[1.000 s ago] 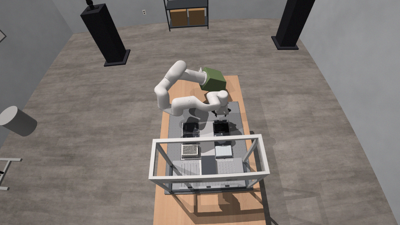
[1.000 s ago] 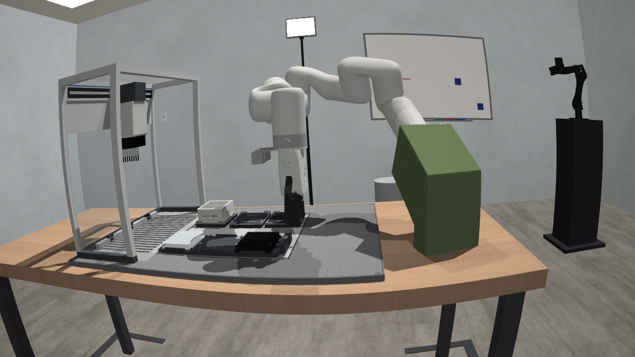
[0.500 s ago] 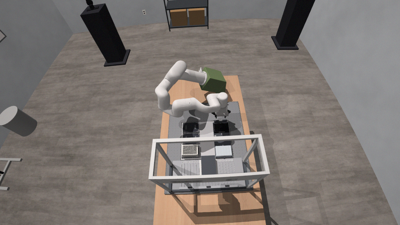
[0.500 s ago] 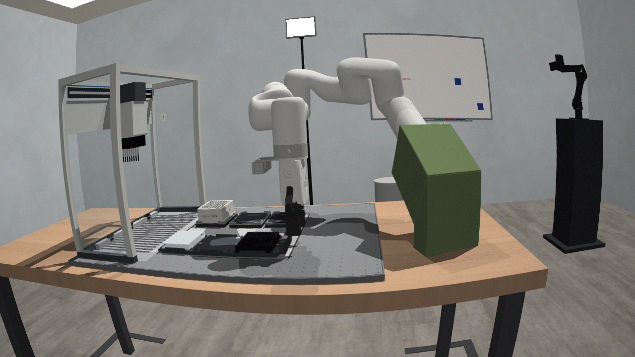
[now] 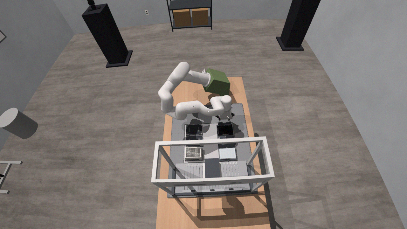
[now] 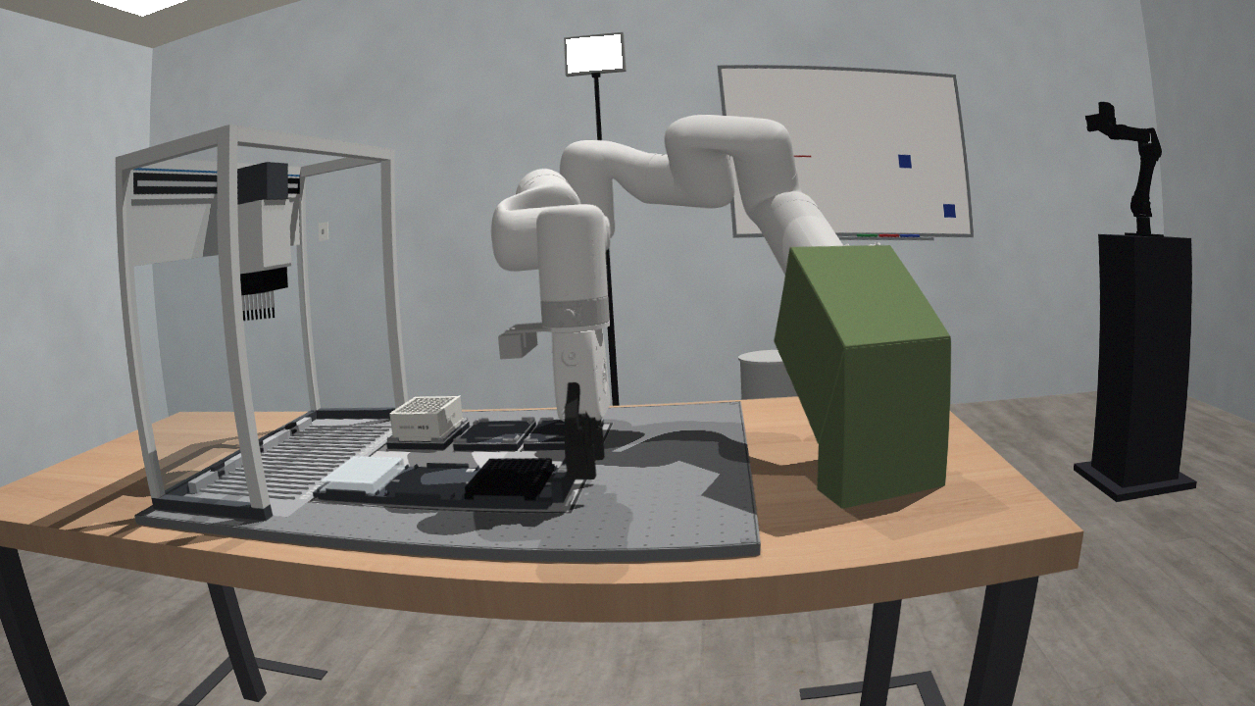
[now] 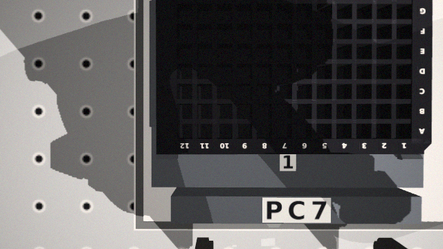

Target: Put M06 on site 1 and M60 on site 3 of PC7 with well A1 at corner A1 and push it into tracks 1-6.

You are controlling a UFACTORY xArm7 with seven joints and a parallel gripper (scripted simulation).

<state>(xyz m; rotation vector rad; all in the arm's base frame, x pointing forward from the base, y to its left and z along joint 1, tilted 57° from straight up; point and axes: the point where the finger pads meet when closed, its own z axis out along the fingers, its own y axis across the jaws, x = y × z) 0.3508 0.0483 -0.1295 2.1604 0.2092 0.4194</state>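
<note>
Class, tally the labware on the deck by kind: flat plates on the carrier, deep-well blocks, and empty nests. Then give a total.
Flat plates: 2 (black plate, white plate)
Deep-well block: 1
Empty nests: 2 (near nest, middle nest)
Total: 5

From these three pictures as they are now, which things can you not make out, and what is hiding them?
- Wrist view: the pincer shows only two dark fingertips at the bottom edge; the rest is cut off.
- Wrist view: the black plate on site 1 of PC7 is cut off by the top edge, with its left half in deep shadow.
- Top view: the white frame crosses PC7's middle, hiding part of site 2.
- Exterior view: the deep-well block's label is too small to read.
</note>
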